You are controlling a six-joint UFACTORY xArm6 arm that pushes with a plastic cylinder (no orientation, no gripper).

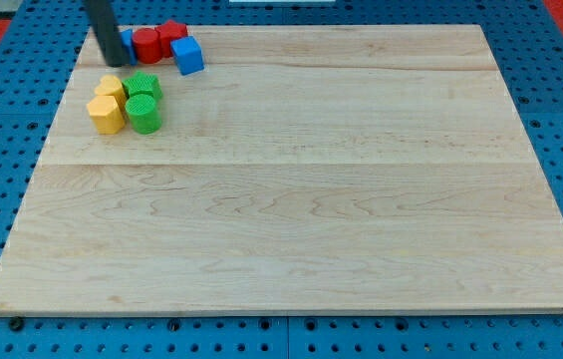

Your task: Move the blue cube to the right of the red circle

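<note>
The blue cube (188, 56) sits near the view's top left, just right of and slightly below the red circle (146, 45). A second red block (172, 34) lies behind them, touching both. My tip (112, 62) is at the left of the red circle, partly hiding another blue block (128, 44) that lies between the rod and the red circle. The rod leans up out of the view's top.
Two yellow blocks (108, 107) and two green blocks (144, 102) form a cluster just below the tip. The wooden board (301, 199) rests on a blue pegboard; its top edge is close behind the red blocks.
</note>
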